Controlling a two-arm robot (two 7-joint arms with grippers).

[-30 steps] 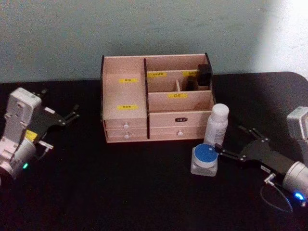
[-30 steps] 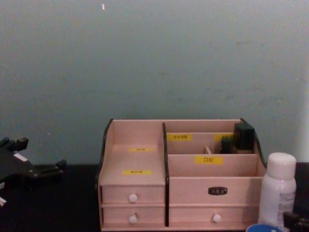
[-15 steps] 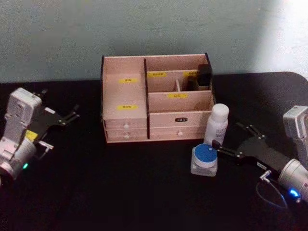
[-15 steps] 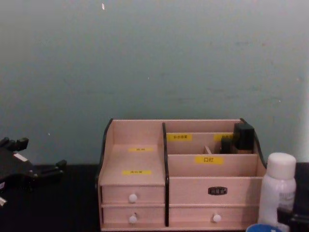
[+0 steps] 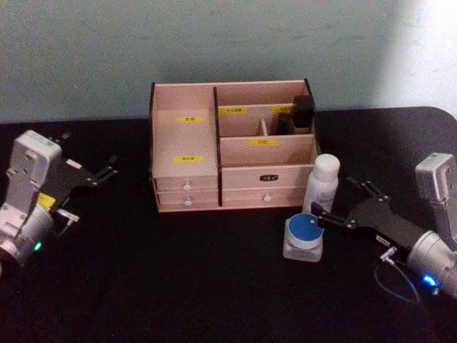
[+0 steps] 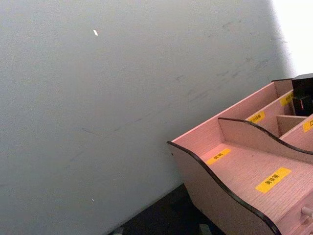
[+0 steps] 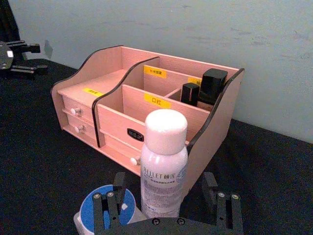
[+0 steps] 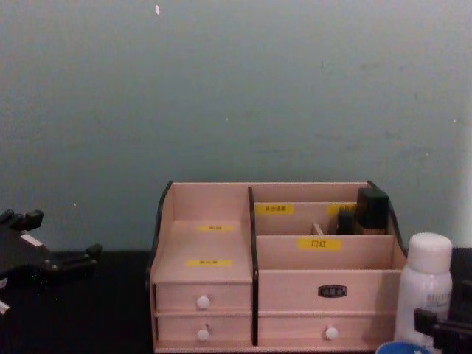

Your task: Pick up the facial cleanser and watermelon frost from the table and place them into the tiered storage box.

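I am holding my right claw (image 5: 341, 202) wide open, facing the facial cleanser (image 5: 323, 182). My left claw (image 5: 89, 155) is idling open, left of the tiered storage box (image 5: 186, 175).

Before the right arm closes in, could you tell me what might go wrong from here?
1. The right gripper is open with the facial cleanser lined up between its fingers. One finger sits right beside the watermelon frost, so closing could nudge that jar.
2. The cleanser is tall and narrow, so an off-centre squeeze might tip it against the tiered storage box close by.
The left gripper is parked at the table's left.
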